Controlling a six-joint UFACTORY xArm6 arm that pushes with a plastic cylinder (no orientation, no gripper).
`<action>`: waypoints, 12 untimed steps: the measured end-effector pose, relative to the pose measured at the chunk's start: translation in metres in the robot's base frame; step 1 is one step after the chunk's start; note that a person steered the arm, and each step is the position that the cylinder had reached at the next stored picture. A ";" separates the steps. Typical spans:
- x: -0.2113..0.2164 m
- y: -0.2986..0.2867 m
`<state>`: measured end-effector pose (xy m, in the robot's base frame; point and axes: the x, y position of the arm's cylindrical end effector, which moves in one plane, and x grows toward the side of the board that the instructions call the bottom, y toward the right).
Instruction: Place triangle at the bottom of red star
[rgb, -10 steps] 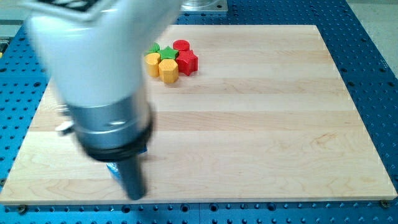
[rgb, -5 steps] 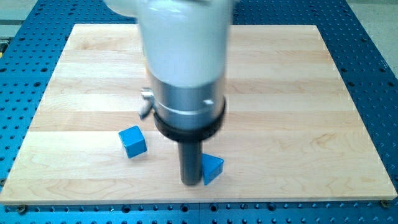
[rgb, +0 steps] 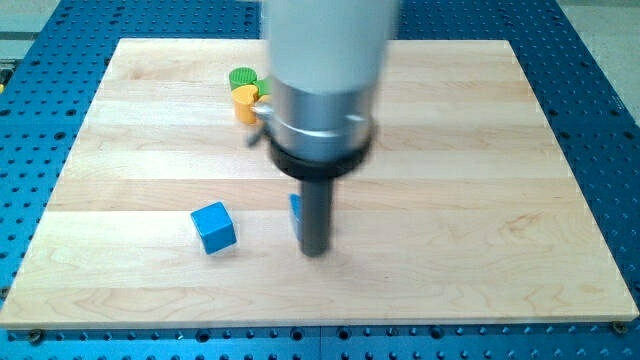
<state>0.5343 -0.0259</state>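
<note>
Camera view: wooden board (rgb: 480, 200) fills most of the frame, sitting on a blue perforated table (rgb: 600, 60). Next biggest is the arm body (rgb: 325, 70), white upper section with a grey metal collar and a black ring under it, blurred, coming down from the view's top centre and blocking the upper-middle of the board. No pincer on this rig, so nothing spread or pressed together to report, just the dark rod. My tip (rgb: 315, 250) is on the board, a little below centre. Blue cube (rgb: 213, 227) sits to the view's left of my tip, apart from it, no contact. Blue triangle (rgb: 296, 207) is almost fully hidden behind the rod; only a thin blue sliver shows at the rod's left edge, slightly above my tip, apparently touching the rod. Shape can't be confirmed from that sliver. Up near the view's top, a green block (rgb: 241, 77) and a yellow block (rgb: 245, 101) peek out at the arm's left edge, green just above yellow and touching it, shapes partly cut off. Red star isn't visible, arm covers that area.
</note>
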 end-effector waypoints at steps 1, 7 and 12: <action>-0.045 -0.033; -0.116 -0.058; -0.125 -0.020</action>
